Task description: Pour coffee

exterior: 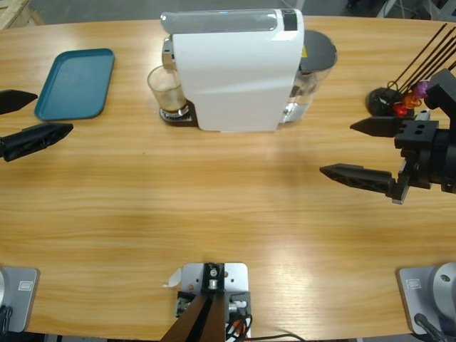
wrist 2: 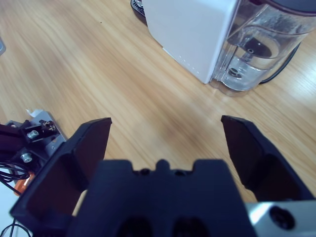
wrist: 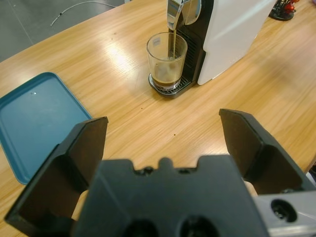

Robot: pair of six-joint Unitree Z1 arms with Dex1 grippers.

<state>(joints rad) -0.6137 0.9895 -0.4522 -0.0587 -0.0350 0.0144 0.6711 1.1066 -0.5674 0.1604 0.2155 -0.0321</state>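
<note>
A clear glass (wrist: 167,59) (exterior: 167,88) stands on the drip tray under the spout of the white coffee machine (exterior: 235,68) (wrist: 232,29). A thin dark stream runs from the spout into the glass. A shallow layer of dark brown coffee (wrist: 165,80) lies at its bottom. My left gripper (wrist: 163,121) (exterior: 53,112) is open and empty at the table's left edge, well short of the glass. Also open and empty, my right gripper (wrist 2: 165,121) (exterior: 338,148) hovers at the right, facing the machine's side and its clear water tank (wrist 2: 254,54).
A teal tray (exterior: 75,83) (wrist: 34,123) lies flat left of the machine, close to the left gripper. A black stand with dark sticks and coloured bits (exterior: 399,96) sits at the far right behind the right arm. Bare wooden table (exterior: 214,214) stretches in front of the machine.
</note>
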